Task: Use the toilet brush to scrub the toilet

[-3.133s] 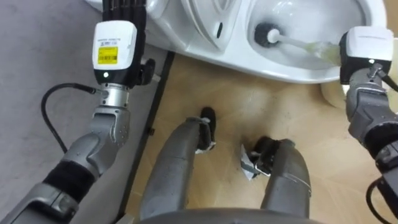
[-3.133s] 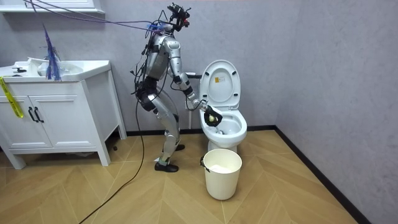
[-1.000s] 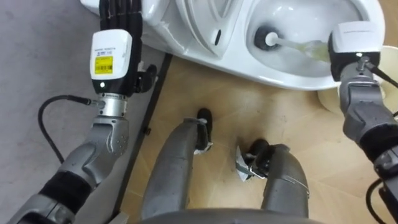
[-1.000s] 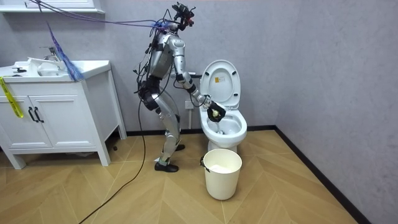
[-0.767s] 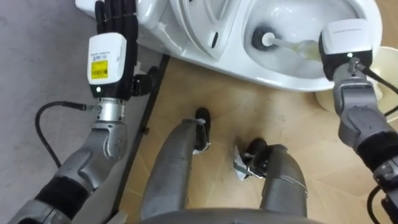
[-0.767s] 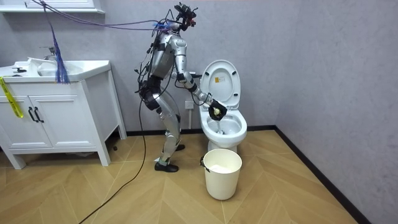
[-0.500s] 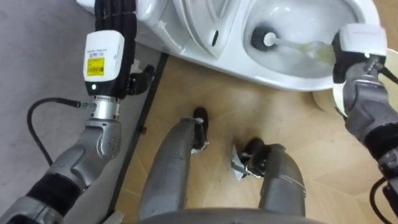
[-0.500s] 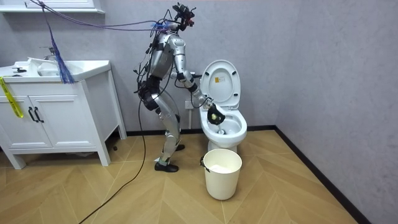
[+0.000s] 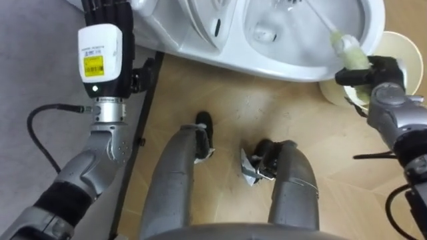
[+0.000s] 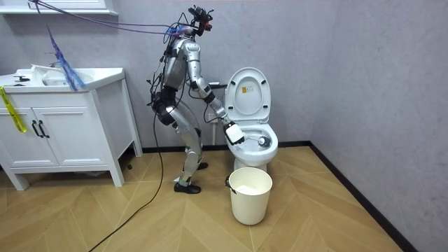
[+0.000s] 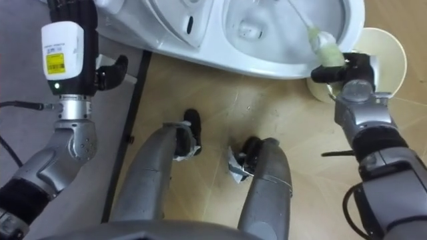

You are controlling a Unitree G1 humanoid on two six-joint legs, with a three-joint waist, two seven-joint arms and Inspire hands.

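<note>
The white toilet [image 9: 293, 67] runs along the top of the eye views, seat and lid raised [image 10: 250, 94]. My right hand [image 9: 380, 70] is at the bowl's front rim, shut on the pale green grip of the toilet brush [image 9: 348, 52]. The brush's thin shaft slants up over the bowl and its head just shows at the left eye view's top edge. My left hand [image 9: 101, 57] is held up at the far left beside the toilet's base, fingers straight, holding nothing. In the room view I stand bent forward at the toilet's side, right hand [image 10: 234, 133] at the bowl.
A cream bucket [image 9: 400, 47] stands on the wood floor just in front of the toilet [image 10: 250, 192], right under my right hand. The grey wall and dark skirting lie to my left. A white vanity cabinet [image 10: 63, 119] stands further off.
My right hand has drawn back and dropped from over the bowl to its front rim, turning the brush. The black brush head has left the drain. The eye views have shifted.
</note>
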